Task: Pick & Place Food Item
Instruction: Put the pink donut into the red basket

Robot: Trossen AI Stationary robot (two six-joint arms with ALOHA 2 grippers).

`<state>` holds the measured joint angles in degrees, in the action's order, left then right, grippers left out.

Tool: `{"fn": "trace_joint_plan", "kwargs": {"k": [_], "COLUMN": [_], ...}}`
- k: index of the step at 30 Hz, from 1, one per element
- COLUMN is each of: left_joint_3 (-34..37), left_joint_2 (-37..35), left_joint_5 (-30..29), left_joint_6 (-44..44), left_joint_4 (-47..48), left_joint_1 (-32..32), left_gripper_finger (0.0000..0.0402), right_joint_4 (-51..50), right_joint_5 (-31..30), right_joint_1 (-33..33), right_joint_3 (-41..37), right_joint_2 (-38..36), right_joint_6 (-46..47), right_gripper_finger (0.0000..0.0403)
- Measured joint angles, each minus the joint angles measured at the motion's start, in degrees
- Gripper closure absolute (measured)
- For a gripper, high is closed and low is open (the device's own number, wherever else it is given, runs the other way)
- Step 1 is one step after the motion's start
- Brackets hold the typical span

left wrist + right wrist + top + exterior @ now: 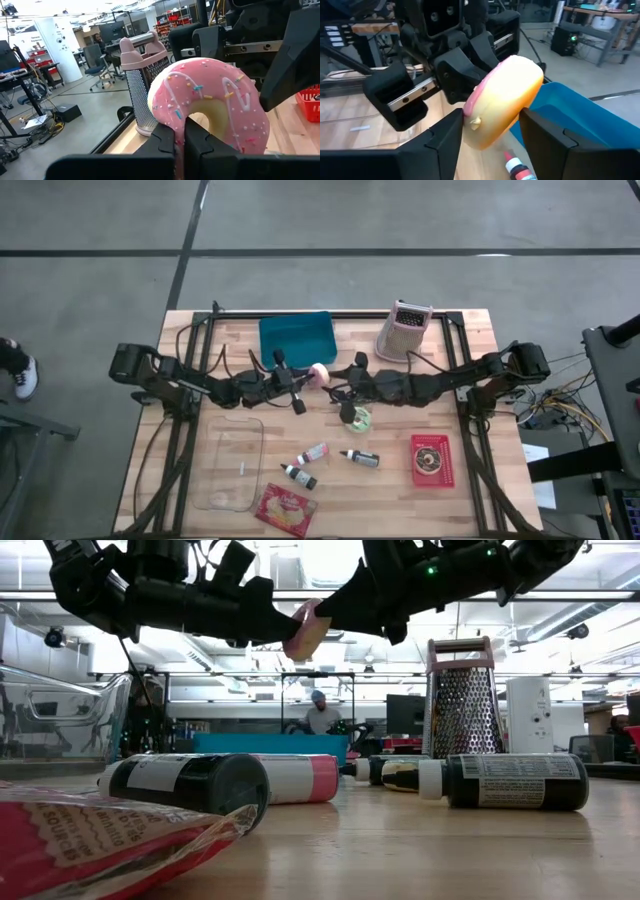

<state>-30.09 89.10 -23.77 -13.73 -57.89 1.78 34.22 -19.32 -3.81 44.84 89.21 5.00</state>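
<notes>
I am midway through this job: the pink donut (319,375) is off the table and hangs in the air near the centre of the high view, just below the blue bin (296,335). My left gripper (180,145) is clamped tight on the donut's lower rim; in the left wrist view my 2 fingers pinch the frosted ring right at the bottom centre of the frame. My right gripper (487,127) faces it from the other side, its fingers standing wide on either side of the donut's plain underside, which fills the middle of the right wrist view. I cannot tell whether those fingers touch it yet. So the pick is done, and this looks to me like a handover from 1 arm to the other.

What is left, as I judge it: the right fingers must close on the donut, my left must let go, and the donut must be set down. The blue bin at the upper centre of the high view and the clear dish (232,462) at the lower left both look like possible places; which one is meant I cannot say.
</notes>
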Motion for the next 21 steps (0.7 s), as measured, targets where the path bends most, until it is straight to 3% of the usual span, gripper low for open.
{"fn": "trace_joint_plan", "kwargs": {"k": [6, 14, 21], "left_joint_3": [0.0, 0.0, 0.2], "left_joint_2": [0.0, 0.04, 0.04], "left_joint_5": [0.52, 1.75, 2.38], "left_joint_6": [-0.27, -0.42, -0.65], "left_joint_4": [0.0, 0.02, 0.02], "left_joint_1": [0.0, 0.0, 0.0], "left_gripper_finger": [0.0397, 0.0397, 0.0397], "right_joint_4": [-0.37, -0.89, -1.32], "right_joint_5": [2.47, 5.94, 6.13], "right_joint_1": [0.27, 0.54, 0.5], "right_joint_3": [0.04, 0.04, 0.04], "right_joint_2": [0.0, 0.0, 0.0], "right_joint_6": [0.71, 0.79, 0.59], "right_gripper_finger": [0.0266, 0.0383, 0.0392]}}
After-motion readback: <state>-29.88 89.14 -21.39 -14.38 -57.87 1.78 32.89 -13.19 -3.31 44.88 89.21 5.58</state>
